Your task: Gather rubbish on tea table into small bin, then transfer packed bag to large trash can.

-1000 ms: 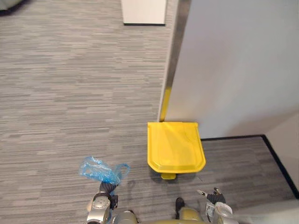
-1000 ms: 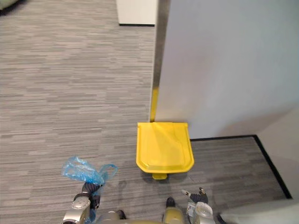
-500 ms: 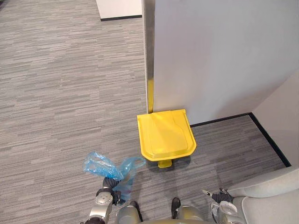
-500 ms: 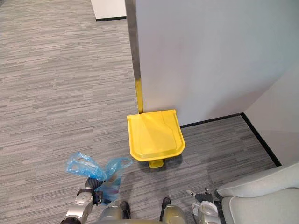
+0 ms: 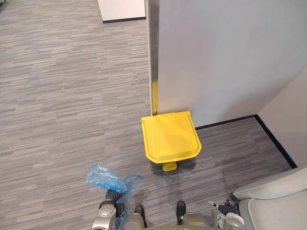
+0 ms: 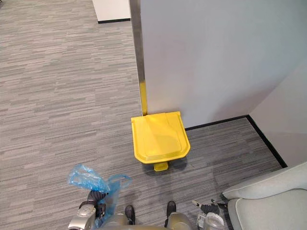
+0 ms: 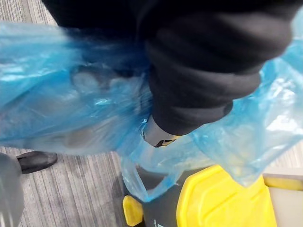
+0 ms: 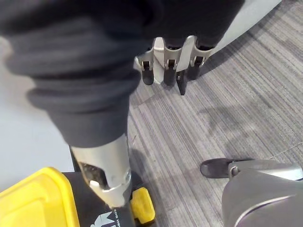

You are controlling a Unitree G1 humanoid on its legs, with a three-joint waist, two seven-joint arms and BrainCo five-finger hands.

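Left hand (image 5: 111,207): nearest to me, on the near left of the yellow trash can (image 5: 170,136) and well short of it. In its wrist view I read fingers (image 7: 90,80) dimly through blue film, bent round a gathered bunch of it, with the thumb pressed in from the other side. State: closed on the bag.
Blue bag (image 5: 103,178): held by the left hand. Its crumpled upper part stands beyond the hand on the left and the rest hangs down beside the hand. It does not touch the can.
Right hand (image 8: 170,52): on the near right of the can. I see its fingers nearly straight and relaxed over bare carpet (image 5: 72,105). State: open, holding nothing, touching nothing.
Grey seat (image 5: 273,201): right of the can, just beside the right hand.
Yellow trash can: lid down, upright on the carpet.
Pedal (image 5: 169,166): yellow, at the can's near foot.
Grey wall panel (image 5: 216,57): directly behind the can; I cannot tell whether they touch.
White unit (image 5: 122,9): far beyond the can, to its left.
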